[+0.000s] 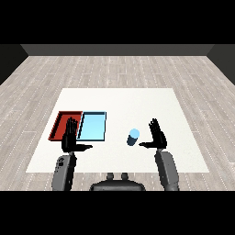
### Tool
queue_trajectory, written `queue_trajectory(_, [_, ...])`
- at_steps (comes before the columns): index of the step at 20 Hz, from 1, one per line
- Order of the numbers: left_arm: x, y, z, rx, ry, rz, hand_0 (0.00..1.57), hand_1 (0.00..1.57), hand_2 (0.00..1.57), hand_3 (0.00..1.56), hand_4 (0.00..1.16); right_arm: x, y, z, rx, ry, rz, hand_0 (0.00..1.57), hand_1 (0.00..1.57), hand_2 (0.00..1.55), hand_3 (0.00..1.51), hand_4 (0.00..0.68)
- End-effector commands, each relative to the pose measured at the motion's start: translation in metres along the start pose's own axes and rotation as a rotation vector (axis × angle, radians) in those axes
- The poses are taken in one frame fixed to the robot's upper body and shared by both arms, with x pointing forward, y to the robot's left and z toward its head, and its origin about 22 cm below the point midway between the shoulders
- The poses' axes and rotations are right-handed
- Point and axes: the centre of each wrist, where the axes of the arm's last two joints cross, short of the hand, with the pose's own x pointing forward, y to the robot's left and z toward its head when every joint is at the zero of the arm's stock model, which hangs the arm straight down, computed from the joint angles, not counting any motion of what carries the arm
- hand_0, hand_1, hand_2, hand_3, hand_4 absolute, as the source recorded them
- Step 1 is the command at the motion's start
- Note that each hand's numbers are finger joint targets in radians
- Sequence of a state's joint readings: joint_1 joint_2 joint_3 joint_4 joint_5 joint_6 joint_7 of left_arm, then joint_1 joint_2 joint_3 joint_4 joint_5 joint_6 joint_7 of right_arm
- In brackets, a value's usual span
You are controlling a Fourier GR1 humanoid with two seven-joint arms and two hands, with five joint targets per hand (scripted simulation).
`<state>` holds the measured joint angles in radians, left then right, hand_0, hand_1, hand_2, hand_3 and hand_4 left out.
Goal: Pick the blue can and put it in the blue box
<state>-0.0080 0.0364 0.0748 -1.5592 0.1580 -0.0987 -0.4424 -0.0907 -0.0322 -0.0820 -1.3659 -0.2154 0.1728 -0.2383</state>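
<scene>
White table (137, 98) carries a red tray (62, 120) and a light blue tray (93, 127), side by side and touching. The blue can (133, 137) stands upright to the right of the trays, apart from them. Right hand (158, 137), fingers straight, is just beside the can. Left hand (70, 137), fingers straight, overlaps the red tray's near edge.

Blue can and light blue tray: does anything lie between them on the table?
No. In the head view only bare white table separates the blue can from the light blue tray; the right hand stands on the can's other side.
</scene>
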Motion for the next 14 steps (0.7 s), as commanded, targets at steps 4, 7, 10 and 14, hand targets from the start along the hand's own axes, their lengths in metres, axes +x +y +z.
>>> queue_trajectory(4, [-0.001, -0.002, 0.002, 0.0, -0.005, -0.006, 0.0, 0.0, 0.0, 0.0, 0.0, -0.024, 0.016, -0.009, -0.003, 0.04, -0.005, 0.0, 0.0, 0.0, 0.0, 0.0])
queue_trajectory(7, [0.013, 0.0, -0.014, 0.009, -0.009, 0.009, 0.0, 0.0, 0.0, 0.0, 0.0, -0.039, -0.014, 0.021, -0.002, 0.038, -0.036, 0.0, 0.0, 0.0, 0.0, 0.0])
queue_trajectory(10, [-0.015, 0.019, 0.006, 0.003, -0.019, 0.003, 0.0, 0.0, 0.0, 0.0, 0.0, -0.036, 0.01, 0.003, -0.004, 0.05, -0.025, 0.0, 0.0, 0.0, 0.0, 0.0])
queue_trajectory(14, [0.004, 0.013, 0.012, 0.016, -0.012, -0.002, 0.0, 0.0, 0.0, 0.0, 0.0, -0.035, 0.015, 0.009, 0.02, 0.065, -0.022, 0.0, 0.0, 0.0, 0.0, 0.0])
